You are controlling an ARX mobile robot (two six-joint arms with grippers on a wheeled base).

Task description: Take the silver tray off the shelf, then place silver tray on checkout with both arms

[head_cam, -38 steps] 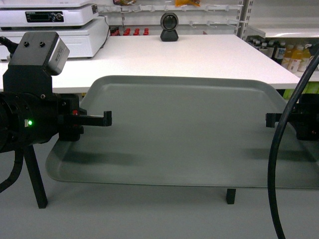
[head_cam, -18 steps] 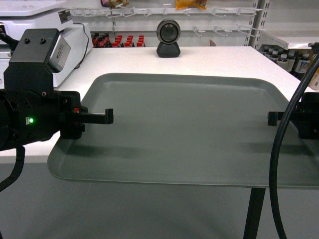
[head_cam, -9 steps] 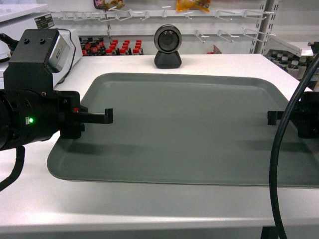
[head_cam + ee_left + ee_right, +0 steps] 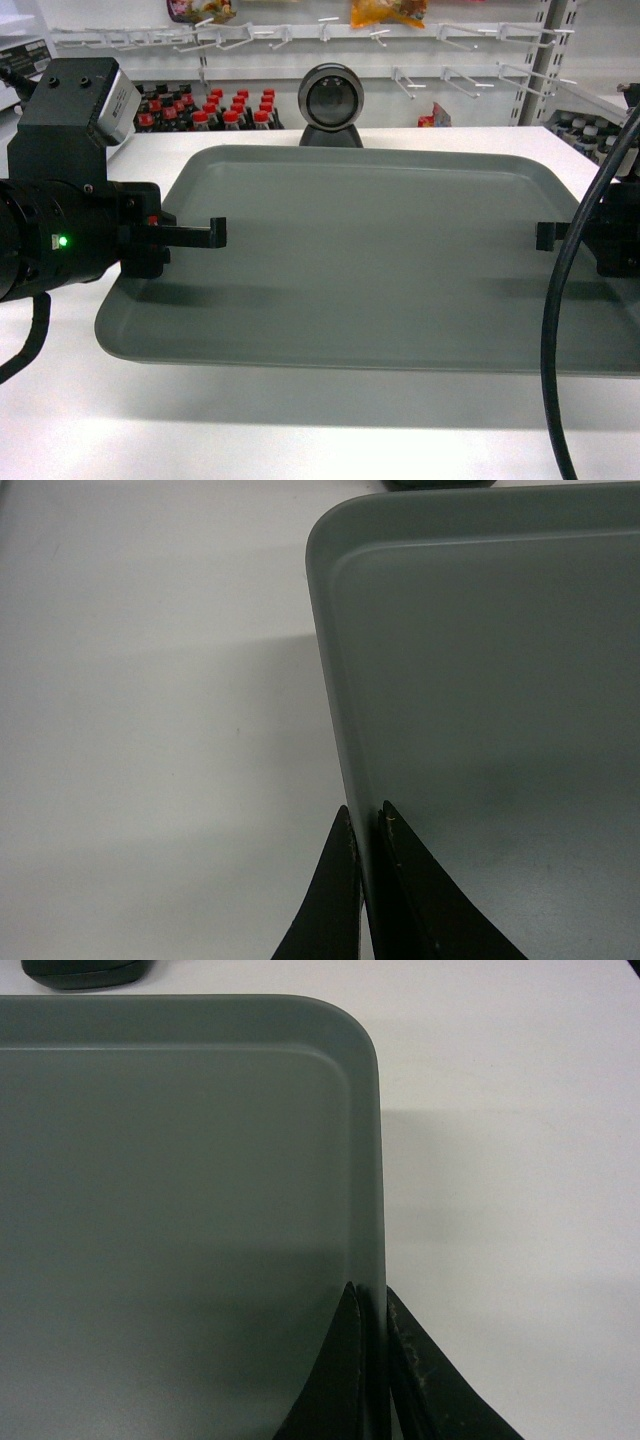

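Silver tray (image 4: pixel 370 265) sits level between both arms, over the white checkout (image 4: pixel 300 440); a shadow band under its near edge suggests it's held just above the top, not yet resting, tho can't be sure. Left gripper (image 4: pixel 365 825) is pinched on the tray's left rim, one finger outside, one inside the lip; right gripper (image 4: pixel 372 1305) likewise on the right rim, fingers closed across the raised edge. Both grips are mid-way along the short sides, roughly opposite each other, which keeps it balanced.

Handling, judged: tray looks stiff and thin, prob light for its size; matte finish gives some friction but the rim is low and rounded, so thin fingers have little to bite on; any uneven lowering or arms drifting apart could let one side slip or twist. Best hold = where they are now, on the rim.

Scanner w/ round lens (image 4: pixel 331 105) stands just behind the far edge, close; shelves w/ red-capped bottles (image 4: pixel 215 112) further back.
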